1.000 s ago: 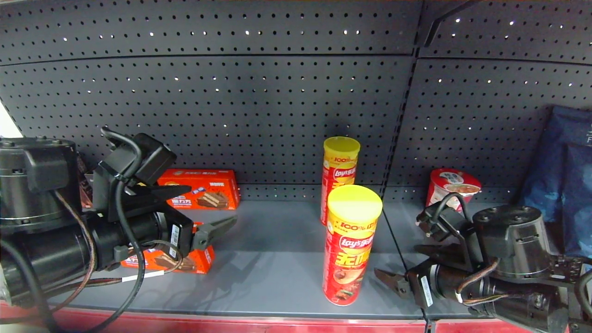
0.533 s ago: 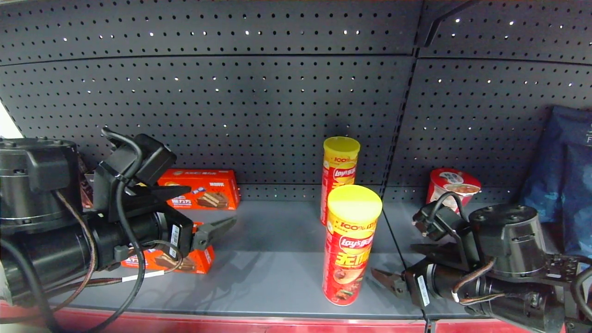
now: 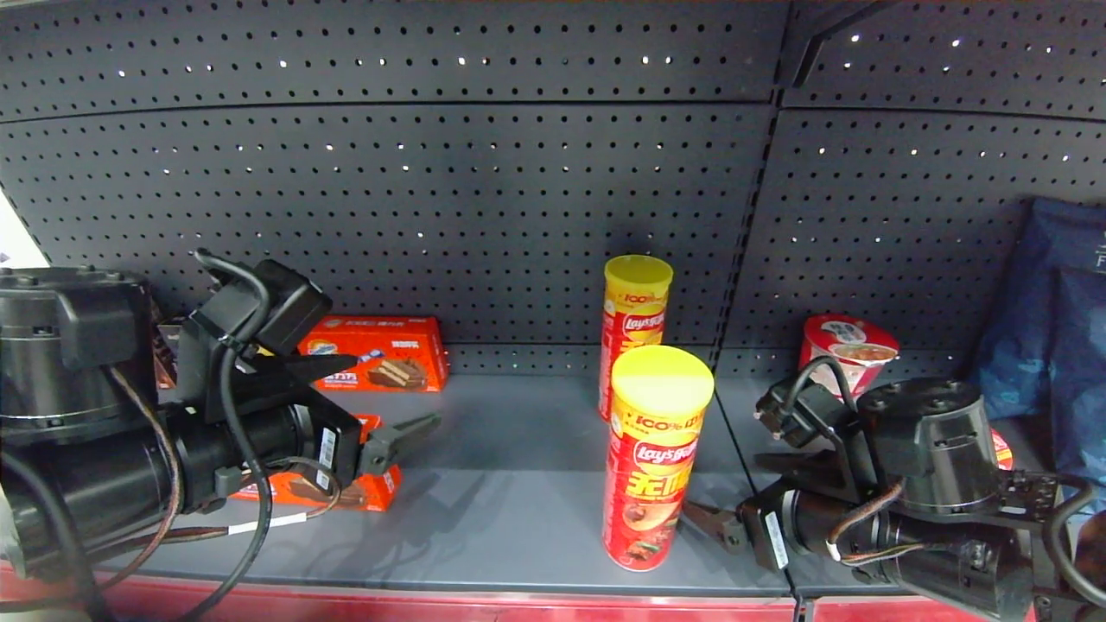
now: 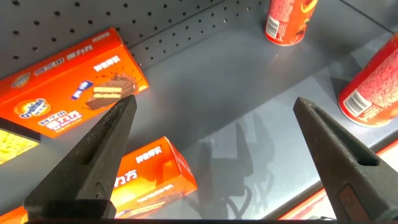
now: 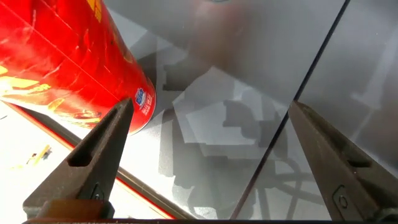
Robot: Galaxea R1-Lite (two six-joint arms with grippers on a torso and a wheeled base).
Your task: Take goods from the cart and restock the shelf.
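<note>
Two red chip cans with yellow lids stand mid-shelf, the front can [image 3: 657, 458] before the rear can [image 3: 633, 328]. My right gripper [image 3: 726, 492] is open and empty, low on the grey shelf [image 3: 518, 484], just right of the front can's base [image 5: 68, 56]; its open fingers [image 5: 93, 162] frame bare shelf. My left gripper [image 3: 396, 389] is open and empty above a flat orange wafer box [image 3: 359, 488], with a second orange box [image 3: 380, 352] standing against the back panel. The left wrist view shows its gripper [image 4: 214, 102] over both boxes [image 4: 155, 177] [image 4: 68, 81].
A red cup of noodles [image 3: 842, 350] and blue bags [image 3: 1054, 328] fill the right bay past the shelf seam [image 5: 298, 93]. Perforated dark panel closes the back. A red front lip [image 3: 432, 600] runs along the shelf edge. Bare shelf lies between the boxes and the cans.
My right gripper has slid left along the shelf, closer to the front can's base. The left arm has dropped slightly. Cans and boxes have not moved.
</note>
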